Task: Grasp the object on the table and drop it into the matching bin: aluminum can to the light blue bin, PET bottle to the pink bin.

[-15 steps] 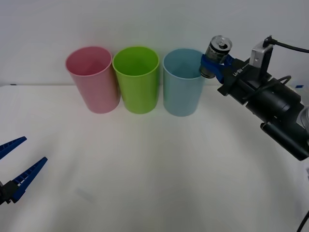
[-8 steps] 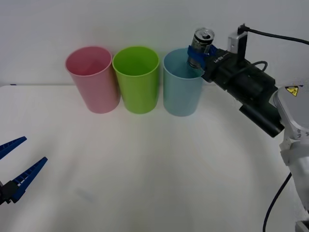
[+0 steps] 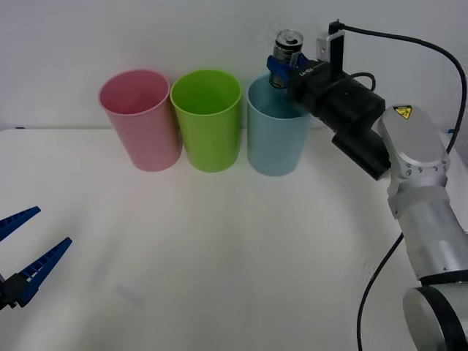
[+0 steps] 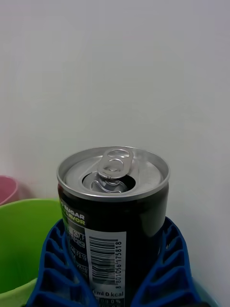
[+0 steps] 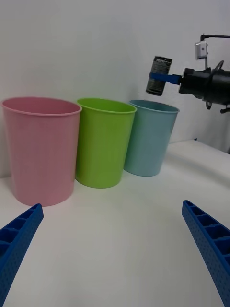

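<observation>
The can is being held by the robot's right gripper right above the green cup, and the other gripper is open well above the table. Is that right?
Almost. The right gripper holds the can above the light blue cup, not the green cup; the front view shows this. The rest is right: the left gripper is open, well above the table.

My right arm (image 3: 428,212): silver-grey cylindrical links, yellow warning triangle sticker (image 3: 402,112), black wrist housing, black cable looping off it, blue ribbed fingers (image 4: 163,268). Left gripper (image 3: 22,252) at 8 o'clock: blue ribbed fingers too.
</observation>
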Action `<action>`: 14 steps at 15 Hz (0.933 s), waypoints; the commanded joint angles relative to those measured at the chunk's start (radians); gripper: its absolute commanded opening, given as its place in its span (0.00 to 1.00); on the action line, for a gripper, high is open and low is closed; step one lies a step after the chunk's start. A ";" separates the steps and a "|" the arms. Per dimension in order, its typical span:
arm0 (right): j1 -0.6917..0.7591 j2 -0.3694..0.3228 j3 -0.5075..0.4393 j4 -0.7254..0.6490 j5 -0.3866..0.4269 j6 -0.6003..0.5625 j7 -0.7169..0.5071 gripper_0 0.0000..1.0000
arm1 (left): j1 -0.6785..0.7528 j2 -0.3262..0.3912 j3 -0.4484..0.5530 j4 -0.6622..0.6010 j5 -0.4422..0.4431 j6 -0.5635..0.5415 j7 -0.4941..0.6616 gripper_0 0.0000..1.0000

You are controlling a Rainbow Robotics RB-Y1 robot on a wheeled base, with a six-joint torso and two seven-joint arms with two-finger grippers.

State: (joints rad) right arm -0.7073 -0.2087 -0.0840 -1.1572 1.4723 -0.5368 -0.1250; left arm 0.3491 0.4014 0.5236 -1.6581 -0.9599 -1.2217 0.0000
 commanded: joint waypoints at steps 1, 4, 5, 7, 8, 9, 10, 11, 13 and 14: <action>-0.014 0.005 0.001 0.019 0.000 0.012 0.004 0.00 | 0.000 0.000 0.000 0.000 0.000 0.000 0.000 1.00; -0.014 0.005 0.001 0.019 0.002 0.011 0.004 0.00 | 0.000 0.000 0.000 0.000 0.000 0.000 0.000 1.00; -0.012 0.005 0.001 0.019 0.002 0.012 0.005 0.00 | 0.000 0.000 0.000 0.000 0.000 0.000 0.000 1.00; -0.014 0.005 0.001 0.019 0.003 0.012 0.015 0.85 | 0.000 0.000 0.000 0.000 0.000 0.000 0.000 1.00; -0.012 0.005 0.001 0.019 0.003 0.012 0.016 1.00 | 0.000 0.000 0.000 0.000 0.000 0.000 0.000 1.00; -0.012 0.005 0.001 0.017 0.006 0.011 0.019 1.00 | 0.000 0.000 0.000 0.000 0.000 0.000 0.000 1.00; -0.012 0.005 0.001 0.017 0.005 0.009 0.024 1.00 | 0.000 0.000 0.000 0.000 0.000 0.000 0.000 1.00; -0.011 0.005 0.001 0.019 0.005 0.005 0.027 1.00 | 0.000 0.000 0.000 0.000 0.000 0.000 0.000 1.00; -0.004 0.005 -0.003 0.017 -0.003 -0.023 0.027 1.00 | 0.000 0.000 0.000 0.000 0.000 0.000 0.000 1.00; -0.003 0.005 -0.013 0.014 -0.003 -0.049 0.027 1.00 | 0.000 0.000 0.000 0.000 0.000 0.000 0.000 1.00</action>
State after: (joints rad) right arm -0.7119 -0.2040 -0.0906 -1.1400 1.4710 -0.5669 -0.0983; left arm 0.3491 0.4014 0.5236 -1.6581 -0.9599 -1.2217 0.0000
